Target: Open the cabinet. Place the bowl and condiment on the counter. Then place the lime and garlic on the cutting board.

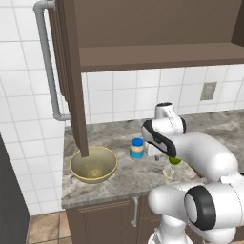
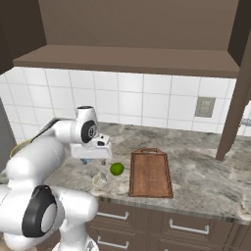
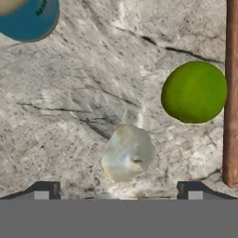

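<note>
My gripper (image 3: 118, 193) is open and points down at the counter (image 3: 79, 88), its fingertips (image 3: 44, 190) wide apart with nothing between them. The pale garlic (image 3: 128, 152) lies just beyond the tips, roughly centred between them. The green lime (image 3: 194, 92) rests farther on, close beside the cutting board (image 3: 231, 93) edge. In the right base view the lime (image 2: 116, 169) and garlic (image 2: 99, 180) lie left of the cutting board (image 2: 150, 172). The bowl (image 1: 93, 164) and the blue-lidded condiment (image 1: 137, 148) stand on the counter (image 1: 119, 183). The cabinet (image 2: 132, 29) stands open.
The open left cabinet door (image 1: 71, 71) hangs out over the bowl, its grey bar handle (image 1: 47, 62) facing left. The right door (image 2: 238, 98) juts out over the counter's right part. Low brown drawers (image 2: 186, 228) run under the counter edge.
</note>
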Tool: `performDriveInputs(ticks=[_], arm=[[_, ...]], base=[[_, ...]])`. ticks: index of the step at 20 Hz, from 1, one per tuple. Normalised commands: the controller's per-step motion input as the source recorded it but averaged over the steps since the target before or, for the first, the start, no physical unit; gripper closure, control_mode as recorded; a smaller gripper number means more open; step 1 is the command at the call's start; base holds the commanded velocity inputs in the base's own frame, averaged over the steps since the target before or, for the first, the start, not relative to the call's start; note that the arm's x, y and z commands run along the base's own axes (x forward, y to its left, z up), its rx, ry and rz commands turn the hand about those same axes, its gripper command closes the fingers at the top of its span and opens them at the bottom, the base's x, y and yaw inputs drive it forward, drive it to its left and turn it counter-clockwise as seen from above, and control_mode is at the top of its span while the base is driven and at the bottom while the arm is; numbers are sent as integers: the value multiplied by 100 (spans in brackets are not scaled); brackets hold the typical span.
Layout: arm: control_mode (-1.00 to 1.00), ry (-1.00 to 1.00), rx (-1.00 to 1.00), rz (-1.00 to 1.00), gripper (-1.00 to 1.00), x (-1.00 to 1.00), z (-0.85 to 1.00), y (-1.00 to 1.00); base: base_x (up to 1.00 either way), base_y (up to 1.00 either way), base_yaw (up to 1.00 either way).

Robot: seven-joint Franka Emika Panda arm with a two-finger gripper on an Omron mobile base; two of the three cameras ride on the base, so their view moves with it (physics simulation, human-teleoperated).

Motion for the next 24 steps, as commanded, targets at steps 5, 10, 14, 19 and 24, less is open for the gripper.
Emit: performDriveInputs(ticks=[5, 10, 14, 19, 24], arm=[[-100, -8, 0, -7, -100, -8, -11, -26], [-100, 0, 0, -11, -100, -8, -16, -1], [-100, 0, 0, -10, -100, 0, -29, 0], [-100, 0, 2, -5, -100, 0, -31, -12], [-100, 0, 1, -3, -100, 3, -25, -2]], base=[[0, 0, 0], [0, 0, 0], [0, 0, 0], [0, 0, 0], [0, 0, 0]])
